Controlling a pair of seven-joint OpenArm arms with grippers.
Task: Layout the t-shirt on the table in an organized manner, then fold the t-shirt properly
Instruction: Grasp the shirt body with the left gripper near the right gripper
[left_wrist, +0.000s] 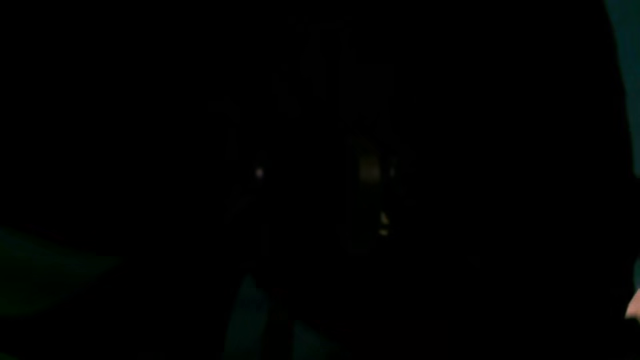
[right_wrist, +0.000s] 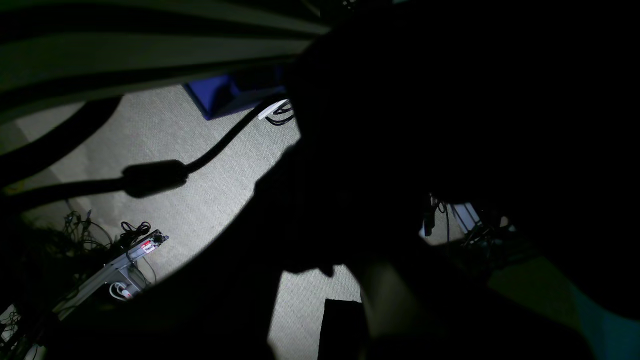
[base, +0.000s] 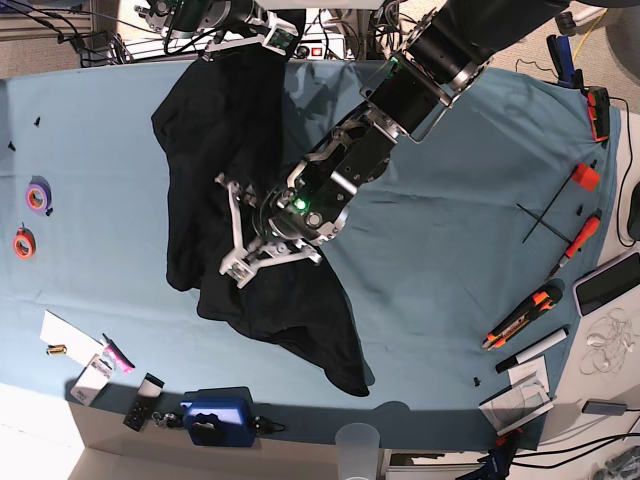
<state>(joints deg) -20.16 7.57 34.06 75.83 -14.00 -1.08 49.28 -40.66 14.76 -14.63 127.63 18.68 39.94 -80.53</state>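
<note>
okay, i've got the t-shirt (base: 215, 190) spread in a rumpled black heap across the middle of the table (base: 450, 250), far from flat, one tail trailing toward the near edge. my right gripper (base: 268, 38) is up at the far edge of the table, jaws pinched closed, and black cloth rises right to it, so i read that as a hold on the shirt's top edge, pinning or lifting that end so the rest can be pulled straight. its wrist view is mostly dark silhouette with floor and cables behind, which fits an arm raised off the cloth.

my left gripper (base: 240, 240) is over the shirt's middle, white fingers (base: 232, 262) parted about halfway and hovering above the fabric. whether any cloth sits between them i can't tell from above, and its wrist view is near black, just slivers of teal at the edges, so the camera is over the shirt. i'd guess it's there to drag or smooth the body away from the pinned end.

layout isn't done; no folding yet. tools and tape rolls sit well apart from both grippers.
</note>
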